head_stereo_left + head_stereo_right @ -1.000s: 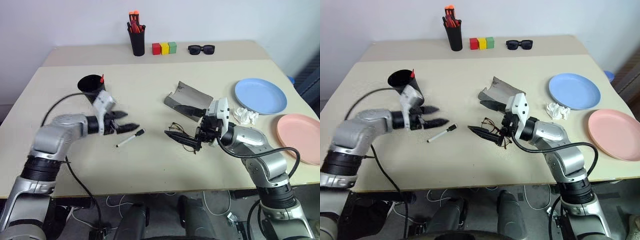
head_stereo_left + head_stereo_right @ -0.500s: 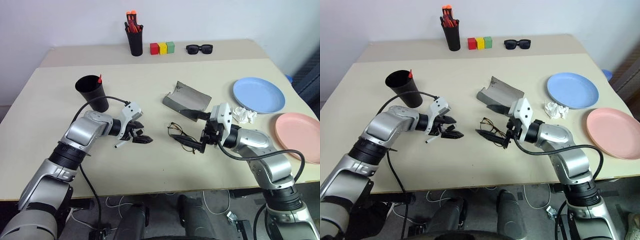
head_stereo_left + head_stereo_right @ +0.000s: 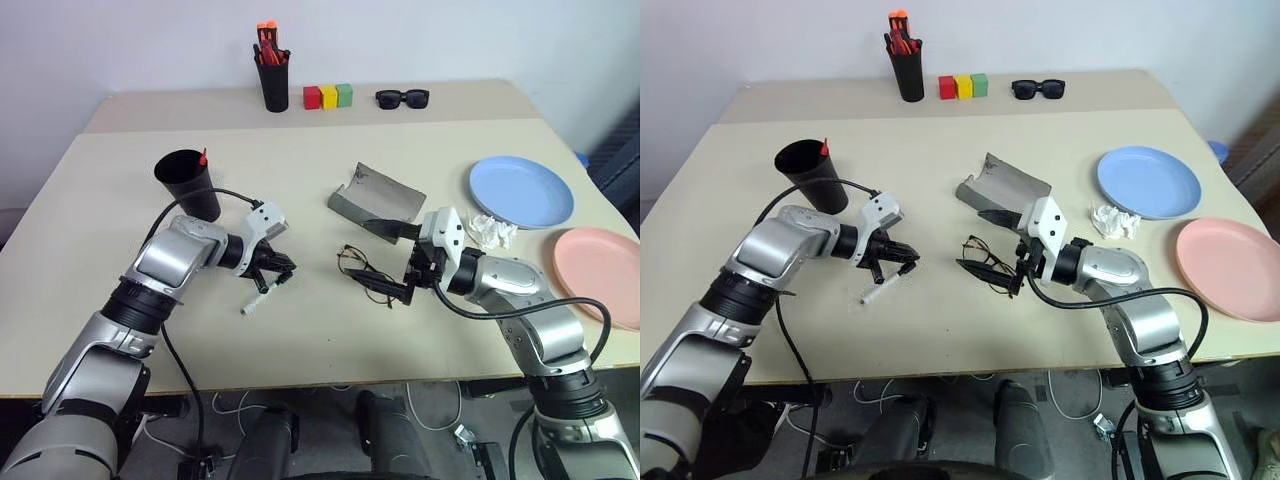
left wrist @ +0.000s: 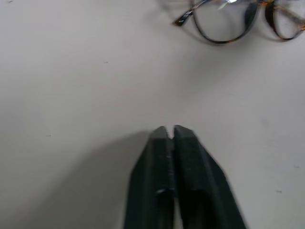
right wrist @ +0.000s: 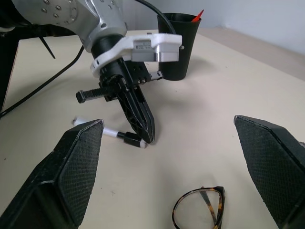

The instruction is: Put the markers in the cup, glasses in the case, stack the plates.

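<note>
The white marker (image 3: 255, 298) with its black cap lies flat on the table, the cap just beside my left gripper (image 3: 284, 269). That gripper is shut with nothing between its fingers (image 4: 170, 143), tips down at the table. The red-capped marker (image 3: 203, 156) stands in the black cup (image 3: 187, 182). The wire-framed glasses (image 3: 362, 274) lie on the table below the wide-open fingers of my right gripper (image 3: 367, 256). The grey case (image 3: 375, 198) lies open just behind them. The blue plate (image 3: 520, 190) and the pink plate (image 3: 600, 275) sit side by side at the right.
A crumpled white paper (image 3: 490, 232) lies by the blue plate. On the far table stand a black pen holder (image 3: 272, 80) with orange pens, three coloured blocks (image 3: 328, 96) and black sunglasses (image 3: 402, 97).
My left gripper swung right over the white marker and shut. The marker slipped a little toward the front edge and lies loose. My right gripper stays open above the glasses.
</note>
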Controlling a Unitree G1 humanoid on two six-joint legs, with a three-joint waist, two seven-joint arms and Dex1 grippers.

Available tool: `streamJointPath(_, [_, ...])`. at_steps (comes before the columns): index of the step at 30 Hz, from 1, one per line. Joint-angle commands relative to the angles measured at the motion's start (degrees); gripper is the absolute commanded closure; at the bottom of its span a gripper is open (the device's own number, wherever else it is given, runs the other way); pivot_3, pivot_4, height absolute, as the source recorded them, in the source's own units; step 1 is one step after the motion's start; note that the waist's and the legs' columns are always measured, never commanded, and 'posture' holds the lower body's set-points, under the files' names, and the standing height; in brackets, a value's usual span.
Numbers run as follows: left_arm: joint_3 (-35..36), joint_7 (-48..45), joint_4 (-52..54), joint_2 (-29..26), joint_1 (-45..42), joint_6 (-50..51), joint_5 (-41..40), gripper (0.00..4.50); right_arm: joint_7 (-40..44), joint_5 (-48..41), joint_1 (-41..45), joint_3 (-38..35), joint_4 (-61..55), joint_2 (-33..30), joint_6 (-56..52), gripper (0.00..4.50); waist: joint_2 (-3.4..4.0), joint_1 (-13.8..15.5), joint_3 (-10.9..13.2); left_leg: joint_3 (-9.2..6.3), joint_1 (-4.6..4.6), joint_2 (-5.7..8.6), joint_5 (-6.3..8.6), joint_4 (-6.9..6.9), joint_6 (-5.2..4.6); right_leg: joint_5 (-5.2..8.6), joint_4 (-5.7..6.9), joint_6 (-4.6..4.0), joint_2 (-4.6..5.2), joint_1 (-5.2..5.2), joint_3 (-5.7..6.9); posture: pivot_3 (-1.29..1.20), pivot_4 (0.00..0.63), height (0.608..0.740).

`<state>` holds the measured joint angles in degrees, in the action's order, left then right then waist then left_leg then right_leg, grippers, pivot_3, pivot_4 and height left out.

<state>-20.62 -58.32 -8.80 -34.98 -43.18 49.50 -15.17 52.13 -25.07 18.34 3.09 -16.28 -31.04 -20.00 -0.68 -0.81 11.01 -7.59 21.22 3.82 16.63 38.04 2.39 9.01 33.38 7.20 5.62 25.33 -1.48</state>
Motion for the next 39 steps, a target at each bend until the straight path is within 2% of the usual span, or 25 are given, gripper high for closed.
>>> streamJointPath(1, [5.9, 4.0, -1.1, 1.6, -0.4, -8.2, 0.9, 4.47, 0.0, -0.7, 1.0, -0.4, -1.0, 0.8, 1.2, 0.0, 0.0, 0.0, 0.0, 0.0, 0.0, 0.0, 0.0, 0.0, 0.0, 0.0, 0.0, 0.0, 0.0, 0.0, 0.0, 0.0, 0.15, 0.74])
streamJointPath(3, [12.6, 9.8, -4.9, 4.5, -2.1, -18.3, 0.5, 4.47, -0.2, -0.7, 1.1, -0.5, -0.8, 1.1, 1.2, 0.0, -0.01, 0.1, 0.0, -0.02, 0.03, 0.0, -0.01, 0.01, 0.02, -0.01, -0.02, -0.01, 0.0, 0.02, 0.0, 0.0, 0.15, 0.74])
streamJointPath(5, [18.5, 13.3, -8.9, 5.9, -4.6, -20.3, -1.3, 4.47, 0.0, -0.5, 1.0, -0.5, -0.8, 1.1, 1.4, 0.0, -0.02, 0.2, 0.0, -0.04, 0.04, 0.0, -0.02, 0.01, 0.04, -0.01, -0.03, -0.01, 0.01, 0.02, 0.01, 0.0, 0.15, 0.74])
streamJointPath(8, [23.6, 18.8, -15.2, 6.7, -8.0, -32.5, 0.4, 4.47, 0.1, -0.6, 1.2, -0.6, -0.4, 1.2, 1.5, 0.0, -0.02, 0.1, 0.0, -0.03, 0.04, 0.0, -0.03, 0.01, 0.06, -0.02, -0.05, -0.01, 0.01, 0.03, 0.01, 0.0, 0.15, 0.74])
streamJointPath(10, [26.0, 21.3, -18.6, 6.9, -10.0, -37.2, 0.9, 4.47, 0.1, -0.7, 1.4, -0.6, -0.4, 1.2, 1.5, 0.0, -0.02, 0.2, 0.0, -0.02, 0.04, 0.0, -0.03, 0.0, 0.06, -0.02, -0.07, -0.01, 0.01, 0.04, 0.0, 0.0, 0.15, 0.74])
streamJointPath(13, [27.5, 19.4, -21.4, 6.5, -11.5, -37.6, -0.4, 4.47, 0.0, -1.0, 1.6, -0.7, -0.3, 1.5, 1.4, 0.0, -0.02, 0.1, 0.0, 0.0, 0.04, 0.02, -0.03, 0.0, 0.06, -0.03, -0.07, 0.0, 0.03, 0.03, 0.0, 0.0, 0.15, 0.74])
streamJointPath(17, [27.9, 14.9, -17.8, 7.8, -10.3, -26.8, -5.8, 4.47, 0.0, -0.8, 1.3, -0.4, -0.5, 1.5, 1.4, 0.0, -0.02, 0.2, 0.0, -0.01, 0.07, 0.03, -0.03, 0.01, 0.06, -0.03, -0.06, 0.01, 0.03, 0.02, 0.01, 0.0, 0.15, 0.74])
streamJointPath(19, [24.5, 12.0, -11.8, 6.6, -8.0, -17.6, -7.3, 3.91, -0.1, -1.0, 1.0, -0.5, -0.9, 1.5, 1.2, 0.0, -0.02, 0.0, 0.0, -0.01, 0.08, 0.04, -0.03, 0.04, 0.05, -0.03, -0.06, 0.01, 0.03, 0.01, 0.01, 0.0, 0.15, 0.74])
streamJointPath(21, [20.7, 8.7, -4.5, 4.8, -5.0, -11.1, -8.1, 3.12, -0.2, -0.5, 0.8, -0.5, -0.8, 1.3, 1.4, 0.0, -0.02, -0.3, 0.0, -0.01, 0.07, 0.04, -0.01, 0.03, 0.03, -0.03, -0.04, 0.01, 0.03, 0.03, 0.0, 0.0, 0.15, 0.74])
streamJointPath(24, [17.8, 7.5, 3.4, 1.9, -2.5, -2.2, -9.3, 1.56, 0.2, -0.3, 0.3, -1.2, -0.5, 0.5, 1.8, 0.0, -0.02, -0.4, 0.0, -0.03, 0.06, 0.03, -0.01, 0.02, 0.02, -0.02, 0.05, 0.01, 0.02, 0.06, 0.0, 0.0, 0.15, 0.74])
streamJointPath(27, [15.3, 8.4, 10.5, -3.1, -0.6, 5.7, -8.4, 0.03, 3.2, -0.3, -2.3, -3.9, -0.2, -4.0, 2.4, 0.0, -0.02, -0.3, 0.0, -0.02, 0.05, 0.02, -0.01, 0.02, 0.02, -0.01, 0.07, 0.0, 0.02, 0.07, 0.0, 0.0, 0.15, 0.74])
streamJointPath(31, [16.5, 9.4, 18.0, -5.8, 0.5, 16.9, -13.0, 0.03, 6.0, -1.4, -5.7, -6.7, 0.0, -8.6, 3.1, 0.0, -0.03, 0.1, 0.0, -0.02, 0.05, 0.02, 0.01, 0.02, 0.0, 0.0, 0.01, 0.02, 0.02, 0.01, 0.0, 0.0, 0.15, 0.74])
streamJointPath(33, [18.2, 9.3, 21.2, -5.7, 1.1, 24.7, -17.3, 0.03, 6.1, -1.7, -6.7, -7.3, -0.4, -9.0, 3.1, 0.0, -0.04, 0.0, 0.0, -0.02, 0.04, 0.02, 0.0, 0.03, 0.0, 0.0, 0.0, 0.02, 0.02, -0.02, 0.0, 0.0, 0.15, 0.74])
streamJointPath(36, [16.2, 10.7, 26.1, -8.2, 3.7, 28.7, -18.1, 0.03, 5.6, -0.7, -7.2, -6.8, -0.3, -8.3, 3.7, 0.0, -0.03, -0.4, 0.0, -0.01, -0.02, 0.01, 0.0, 0.02, 0.0, 0.01, 0.04, 0.02, 0.02, -0.01, 0.0, 0.0, 0.15, 0.74])
streamJointPath(39, [16.4, 16.1, 27.7, -4.6, 5.3, 31.7, -17.8, 0.03, 4.2, -1.1, -6.8, -5.7, -1.2, -6.4, 3.2, 0.0, -0.02, -0.3, 0.0, 0.0, -0.05, -0.03, 0.0, -0.03, 0.0, 0.01, 0.08, 0.0, 0.0, 0.01, 0.0, 0.0, 0.15, 0.74])
